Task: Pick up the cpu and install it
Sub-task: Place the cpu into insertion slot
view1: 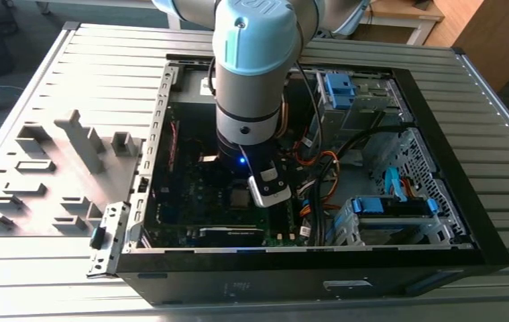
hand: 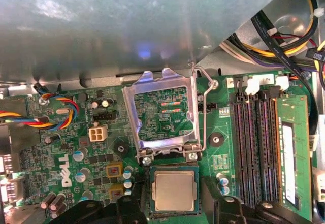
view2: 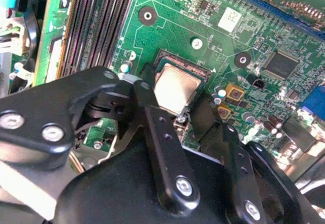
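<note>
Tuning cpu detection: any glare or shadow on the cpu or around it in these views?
Second wrist view: cpu top washed pale by glare. First wrist view: cpu evenly lit, bluish reflection on the metal panel. Exterior view: computer case interior dark under the arm.

This looks like a robotics lab or workshop. A robot arm (view1: 252, 60) reaches into an open computer case (view1: 281, 282) on a ribbed metal workbench (view1: 505, 168), grey holders (view1: 80, 144) stand alongside, and a wooden desk (view1: 402, 10) sits behind.
</note>
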You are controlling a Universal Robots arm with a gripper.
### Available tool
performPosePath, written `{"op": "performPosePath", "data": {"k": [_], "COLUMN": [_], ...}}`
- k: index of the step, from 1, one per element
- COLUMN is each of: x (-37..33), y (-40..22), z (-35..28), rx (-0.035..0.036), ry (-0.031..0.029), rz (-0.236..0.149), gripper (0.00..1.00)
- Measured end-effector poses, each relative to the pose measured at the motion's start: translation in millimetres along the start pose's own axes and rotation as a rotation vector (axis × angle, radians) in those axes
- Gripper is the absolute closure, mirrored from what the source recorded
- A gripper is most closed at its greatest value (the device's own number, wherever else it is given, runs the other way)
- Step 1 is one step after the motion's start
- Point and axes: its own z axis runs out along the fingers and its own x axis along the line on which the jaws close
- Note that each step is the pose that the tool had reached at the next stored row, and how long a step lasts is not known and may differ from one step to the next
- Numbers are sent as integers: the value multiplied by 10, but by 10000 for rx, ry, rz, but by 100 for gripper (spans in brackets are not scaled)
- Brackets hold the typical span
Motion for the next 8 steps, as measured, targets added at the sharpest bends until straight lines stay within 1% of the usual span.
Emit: {"op": "performPosePath", "data": {"k": [2,3,8], "x": [0,0,0], "y": [0,0,0], "z": [-1,-1,-1], "rx": [2,2,-2], "ry": [-1,-2,-3], "rz": [0,0,0], "gripper": [47,52,52]}}
